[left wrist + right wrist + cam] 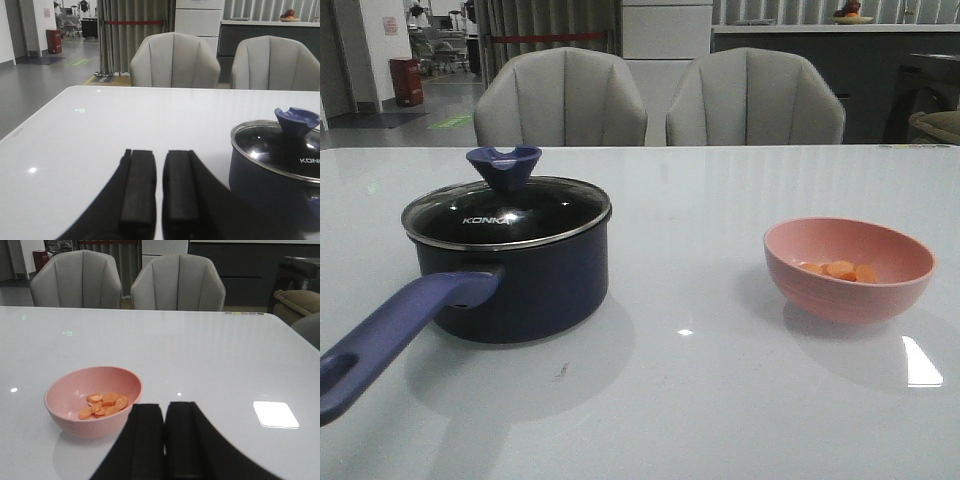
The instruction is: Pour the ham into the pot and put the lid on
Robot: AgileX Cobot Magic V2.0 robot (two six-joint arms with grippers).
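Ham (pixel 840 270): small flat orange-pink slices, light and loose, likely to slide out easily; best moved by gripping pink bowl (pixel 849 270) at rim, right of pot (pixel 520 275) and well apart from it. Lid (pixel 506 211) seated on pot, probably fragile glass, best taken by blue knob (pixel 504 166). Left gripper (pixel 159 195) and right gripper (pixel 163 435) nearly closed, empty.
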